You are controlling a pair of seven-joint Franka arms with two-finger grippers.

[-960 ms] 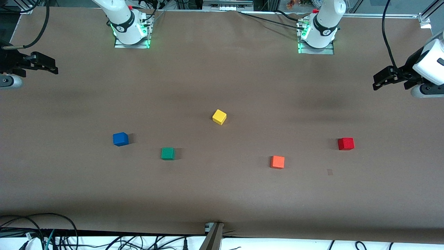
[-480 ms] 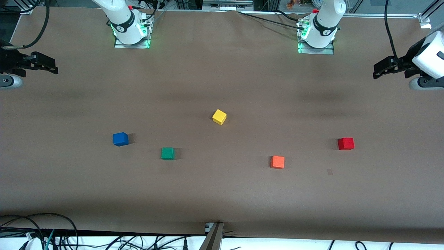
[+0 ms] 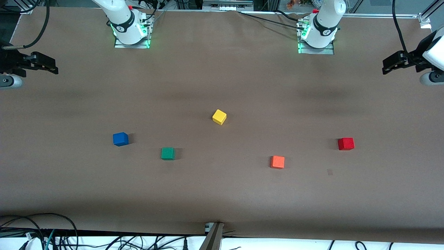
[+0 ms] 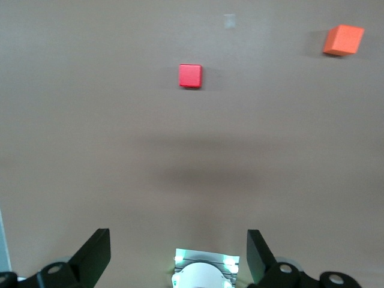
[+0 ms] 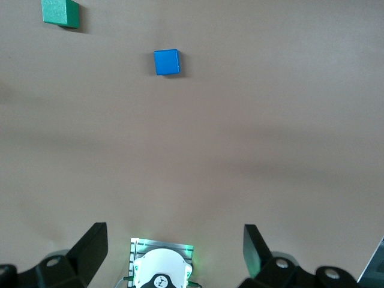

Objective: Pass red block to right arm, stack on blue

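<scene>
The red block (image 3: 346,143) (image 4: 190,75) lies on the brown table toward the left arm's end. The blue cube (image 3: 120,139) (image 5: 166,62) lies toward the right arm's end. My left gripper (image 3: 393,65) (image 4: 177,234) hangs open and empty in the air over the table's edge at the left arm's end, well apart from the red block. My right gripper (image 3: 45,65) (image 5: 174,229) waits open and empty over the table's edge at the right arm's end, well apart from the blue cube.
A green cube (image 3: 168,153) (image 5: 59,12) sits beside the blue one, slightly nearer the front camera. A yellow cube (image 3: 219,117) lies mid-table. An orange cube (image 3: 277,162) (image 4: 343,40) lies between the green cube and the red block. Cables run along the front edge (image 3: 52,232).
My left gripper has swung outward toward the left arm's end of the table, still open. The right gripper and all the cubes have stayed where they were.
</scene>
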